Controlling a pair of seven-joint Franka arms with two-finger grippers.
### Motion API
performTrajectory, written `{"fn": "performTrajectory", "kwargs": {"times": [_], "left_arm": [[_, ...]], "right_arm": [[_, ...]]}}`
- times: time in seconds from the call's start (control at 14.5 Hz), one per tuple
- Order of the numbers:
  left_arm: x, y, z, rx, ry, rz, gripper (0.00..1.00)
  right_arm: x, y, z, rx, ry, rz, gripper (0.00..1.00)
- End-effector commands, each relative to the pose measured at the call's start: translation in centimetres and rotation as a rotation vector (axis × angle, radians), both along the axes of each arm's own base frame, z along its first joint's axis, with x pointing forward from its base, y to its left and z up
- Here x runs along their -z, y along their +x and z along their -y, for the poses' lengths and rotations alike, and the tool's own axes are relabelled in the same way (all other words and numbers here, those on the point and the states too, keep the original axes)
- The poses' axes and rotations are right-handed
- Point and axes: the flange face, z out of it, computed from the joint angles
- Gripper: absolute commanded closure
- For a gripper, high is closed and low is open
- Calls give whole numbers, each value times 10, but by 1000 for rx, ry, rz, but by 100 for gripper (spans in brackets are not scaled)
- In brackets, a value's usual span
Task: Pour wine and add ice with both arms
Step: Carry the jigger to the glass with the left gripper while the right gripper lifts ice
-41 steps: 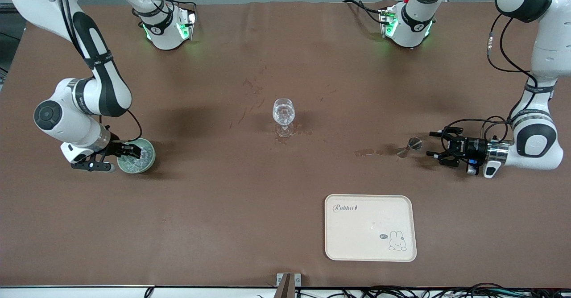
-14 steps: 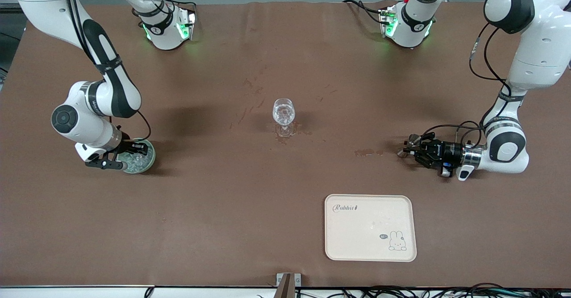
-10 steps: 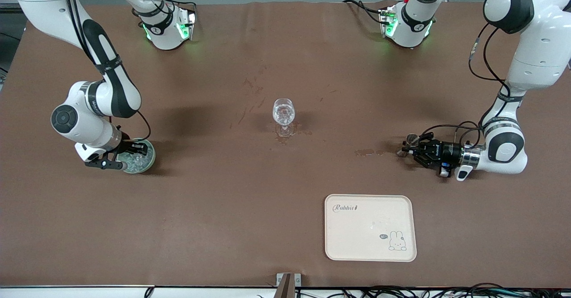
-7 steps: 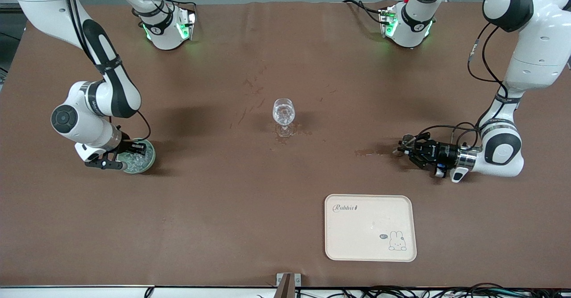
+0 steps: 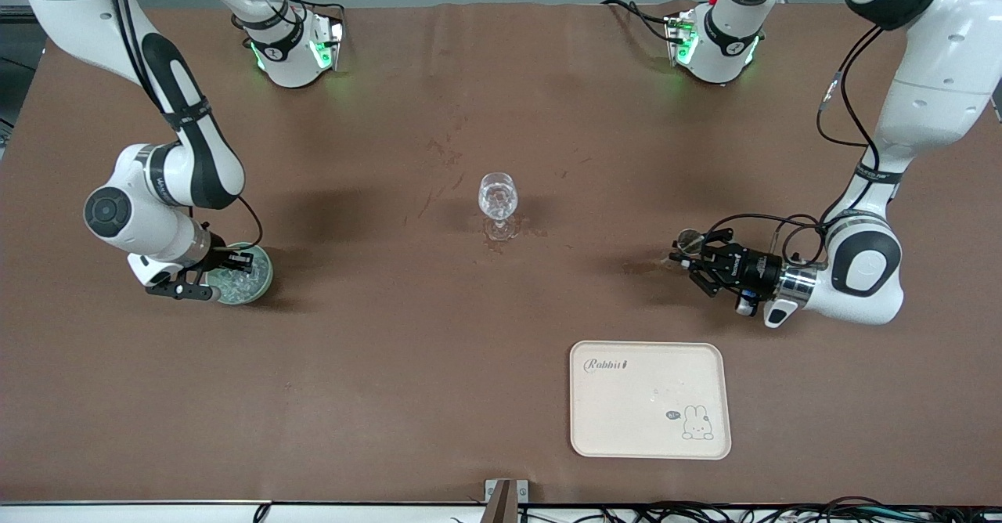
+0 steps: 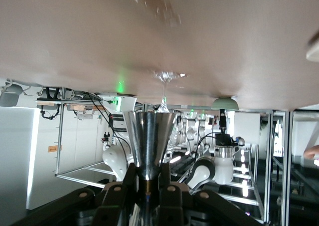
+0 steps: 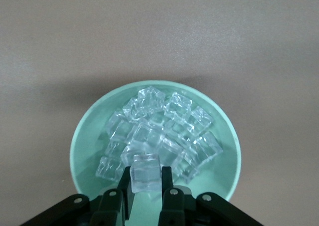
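Left gripper [image 6: 148, 183] clamped on the waist of a steel jigger [image 6: 149, 141], stemmed glass [image 6: 165, 86] farther ahead of it, pale green bowl [image 6: 224, 103] farther still.

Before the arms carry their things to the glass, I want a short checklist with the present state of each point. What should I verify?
1. Right claw shut on one ice cube: ok.
2. Cube lifted out of the green bowl: cannot tell; it sits just above the other ice.
3. Left claw shut on the metal jigger: ok.
4. Jigger off the table: ok; it hangs over the stain near the left arm's end.
5. Jigger holds wine: cannot tell.
6. Glass upright mid-table, path to it free: ok. The tray lies nearer the front camera, out of the way.
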Motion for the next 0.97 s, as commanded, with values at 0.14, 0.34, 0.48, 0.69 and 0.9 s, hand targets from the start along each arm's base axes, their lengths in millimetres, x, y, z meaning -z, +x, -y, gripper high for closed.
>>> {"fn": "performTrajectory", "kwargs": {"times": [0.14,0.34,0.48,0.69,0.9], "left_arm": [[-100,-8,86,-20,150,-47,96],[-129,-14,133,-32,232,-80,99],[-150,-26,175,-24,288,-73,99],[-168,-49,228,-15,408,-102,99],[-182,-69,259,-9,539,-152,99]], "right_arm": [[-95,41,2,25,18,-62,100],[-184,53,16,41,21,-31,100],[-255,49,27,43,15,40,100],[-336,32,53,23,2,126,100],[-398,-8,64,-1,13,97,100]]}}
